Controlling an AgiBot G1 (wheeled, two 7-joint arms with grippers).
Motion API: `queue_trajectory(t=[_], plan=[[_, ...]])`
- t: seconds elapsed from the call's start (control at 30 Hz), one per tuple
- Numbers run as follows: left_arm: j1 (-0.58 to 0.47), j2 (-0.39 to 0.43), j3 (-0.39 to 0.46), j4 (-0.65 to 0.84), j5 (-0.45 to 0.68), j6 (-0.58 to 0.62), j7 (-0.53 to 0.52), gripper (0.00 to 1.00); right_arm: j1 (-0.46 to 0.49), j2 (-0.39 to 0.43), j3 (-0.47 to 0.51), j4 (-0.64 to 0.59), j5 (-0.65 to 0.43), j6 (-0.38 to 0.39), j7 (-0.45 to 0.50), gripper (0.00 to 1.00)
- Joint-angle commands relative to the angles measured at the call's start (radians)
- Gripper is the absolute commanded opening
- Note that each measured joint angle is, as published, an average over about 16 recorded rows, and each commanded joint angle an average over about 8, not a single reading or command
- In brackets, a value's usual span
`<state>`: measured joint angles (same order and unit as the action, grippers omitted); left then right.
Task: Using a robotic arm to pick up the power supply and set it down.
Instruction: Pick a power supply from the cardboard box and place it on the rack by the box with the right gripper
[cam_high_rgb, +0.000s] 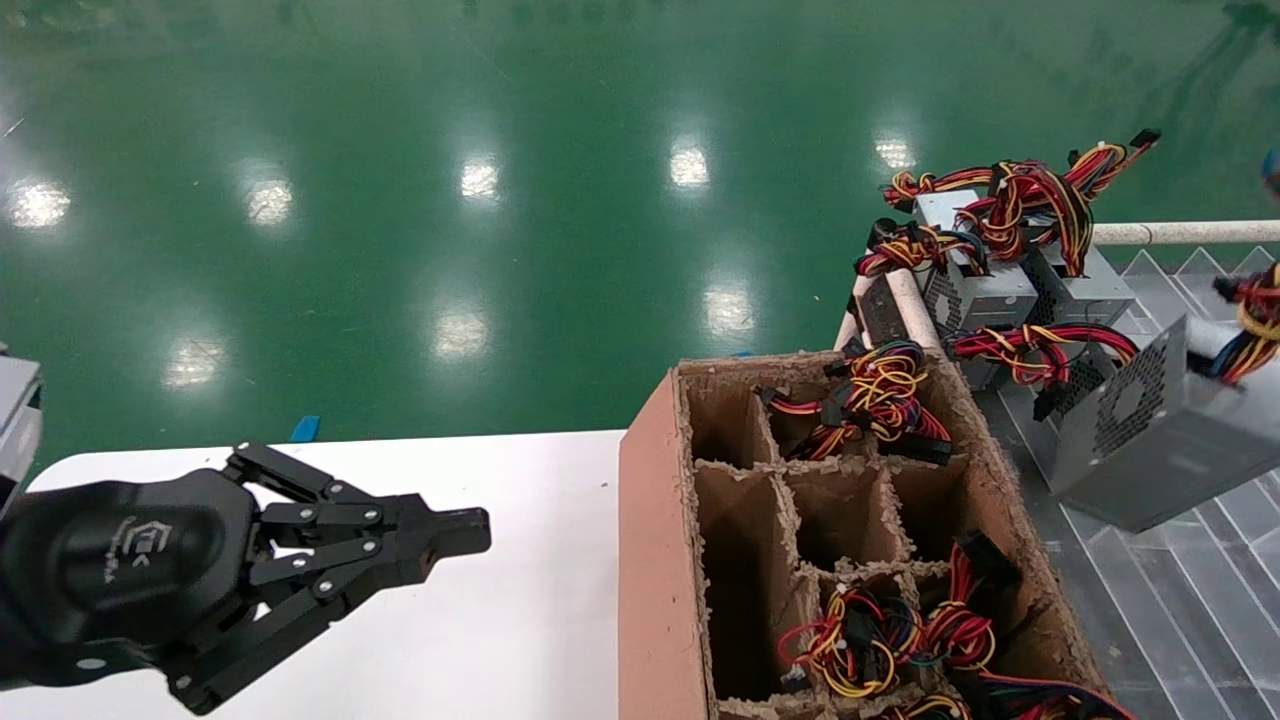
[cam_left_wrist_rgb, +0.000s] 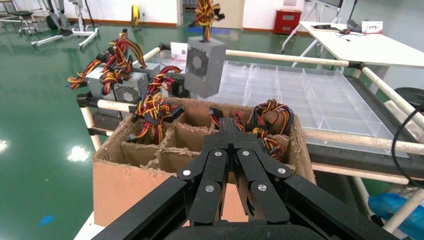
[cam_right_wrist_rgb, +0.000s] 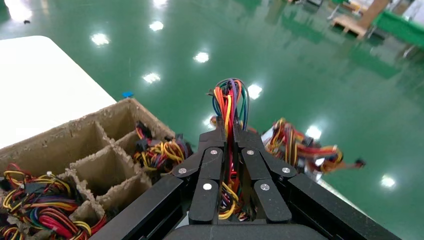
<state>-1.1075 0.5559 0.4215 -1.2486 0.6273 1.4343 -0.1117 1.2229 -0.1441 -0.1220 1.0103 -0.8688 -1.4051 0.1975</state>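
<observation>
Wires are what the right gripper (cam_right_wrist_rgb: 231, 132) has pinched: its two fingers are pressed onto a bundle of red, yellow, orange and blue leads, and the power supply (cam_high_rgb: 1150, 425) hangs below it, a grey box with the round perforated vent turned toward the cardboard box (cam_high_rgb: 660, 560). In the left wrist view the same unit (cam_left_wrist_rgb: 205, 64) is plainly off the ground, suspended above the clear plastic tray (cam_left_wrist_rgb: 310, 95) and just beyond the far edge of the carton, touching neither.

Below and to the side of the held unit sits the brown divided carton, several of its compartments stuffed with coloured wiring, a few bare. Farther out from the right gripper, more grey power supplies (cam_high_rgb: 985, 275) are stacked against a white rail (cam_high_rgb: 1180, 233), their cable bundles spilling over the top.

The left gripper (cam_high_rgb: 470, 535) hovers over the white table (cam_high_rgb: 500, 620), well apart from the held unit, fingers pressed together with nothing between them, pointing toward the carton.
</observation>
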Motion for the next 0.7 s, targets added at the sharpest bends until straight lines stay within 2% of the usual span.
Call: queue_trajectory(t=[0.03, 0.4, 0.53, 0.7], plan=[[0.0, 0.0, 0.0, 0.0, 0.0, 0.0, 0.0, 0.0, -0.036, -0.003, 0.0, -0.026, 0.013, 0.004, -0.019, 0.0], [0.0, 0.0, 0.0, 0.0, 0.0, 0.0, 0.0, 0.0, -0.146, -0.075, 0.003, -0.082, 0.012, 0.113, -0.13, 0.0], [0.0, 0.0, 0.0, 0.0, 0.0, 0.0, 0.0, 0.0, -0.133, -0.124, -0.005, -0.077, -0.002, 0.144, -0.156, 0.0], [0.0, 0.0, 0.0, 0.0, 0.0, 0.0, 0.0, 0.0, -0.07, -0.172, -0.033, -0.071, -0.062, 0.183, -0.169, 0.0]])
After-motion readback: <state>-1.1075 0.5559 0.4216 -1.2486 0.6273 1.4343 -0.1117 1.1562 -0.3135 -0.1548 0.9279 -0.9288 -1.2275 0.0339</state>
